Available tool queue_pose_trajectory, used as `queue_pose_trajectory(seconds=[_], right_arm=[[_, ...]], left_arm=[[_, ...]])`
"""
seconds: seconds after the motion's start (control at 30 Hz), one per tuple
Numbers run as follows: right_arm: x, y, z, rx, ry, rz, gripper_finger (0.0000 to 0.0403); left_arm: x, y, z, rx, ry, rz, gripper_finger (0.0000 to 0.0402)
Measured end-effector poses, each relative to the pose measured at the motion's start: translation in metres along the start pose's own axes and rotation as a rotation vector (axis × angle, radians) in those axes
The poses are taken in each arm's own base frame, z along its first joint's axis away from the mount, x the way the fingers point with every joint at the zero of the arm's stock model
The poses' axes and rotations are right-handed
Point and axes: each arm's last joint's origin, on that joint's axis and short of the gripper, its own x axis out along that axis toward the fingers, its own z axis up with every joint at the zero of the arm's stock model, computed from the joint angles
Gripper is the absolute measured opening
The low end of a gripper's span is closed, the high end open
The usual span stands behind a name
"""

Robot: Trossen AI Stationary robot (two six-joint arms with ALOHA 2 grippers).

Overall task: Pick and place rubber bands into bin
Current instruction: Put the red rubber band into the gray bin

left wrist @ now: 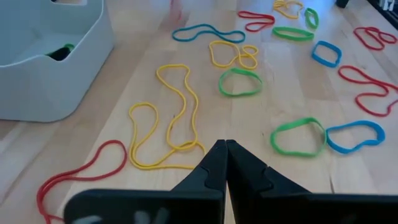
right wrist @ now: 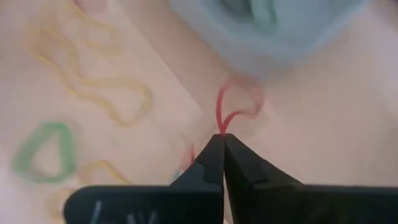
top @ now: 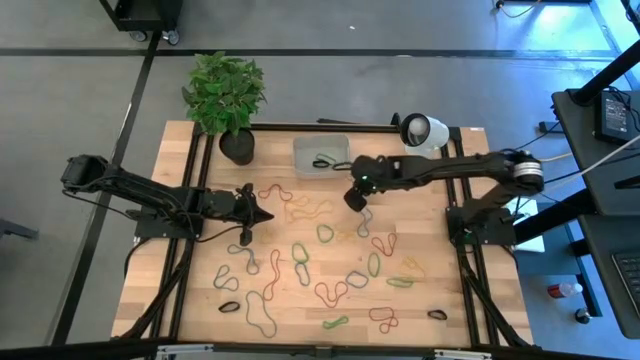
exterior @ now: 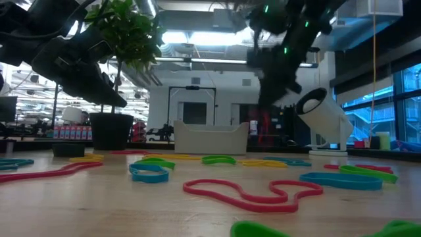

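Many coloured rubber bands [top: 300,262] lie scattered flat on the wooden table [top: 180,300]. The translucent bin [top: 303,160] stands at the far middle with a dark and a green band inside. Just near of the bin, my right gripper [top: 355,203] is raised above the table and shut on a red rubber band [right wrist: 239,102]. Over the left half of the table my left gripper [top: 264,215] hangs shut and empty, above a yellow band [left wrist: 174,118]. My right gripper pinches the red rubber band at its fingertips [right wrist: 221,132]. A small loop of it [right wrist: 244,98] stands out beyond the tips, and a bit of red [right wrist: 189,154] shows beside one finger. The fingers slant down from the table's right side, toward the bin [right wrist: 292,31].
A black plant pot [top: 237,147] with a leafy plant stands at the far left of the bin. A white round lamp [top: 424,131] sits at the far right. Loose bands cover the near half of the table.
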Motion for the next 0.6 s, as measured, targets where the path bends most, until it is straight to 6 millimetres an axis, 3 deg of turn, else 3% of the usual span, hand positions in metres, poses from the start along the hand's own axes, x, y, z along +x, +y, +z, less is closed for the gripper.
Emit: queue_pose_trajectory(seconds=[0.13,0.33,0.47,0.6], right_arm=[[-0.022,-0.006,0.012,-0.003,-0.098,-0.051,0.0002],[-0.041,-0.007,0.065,-0.086,-0.247,-0.067,0.0001],[-0.036,-0.01,0.101,-0.145,-0.291,-0.101,0.0001],[-0.005,-0.015,0.122,-0.179,-0.255,-0.129,0.0]], left_arm=[[0.0,0.0,0.0,0.024,-0.001,0.012,0.0003],[0.0,0.001,0.001,0.051,-0.012,0.031,0.0002],[0.0,0.002,0.001,0.051,-0.014,0.052,0.0002],[0.0,0.002,0.001,0.064,-0.017,0.07,0.0002]])
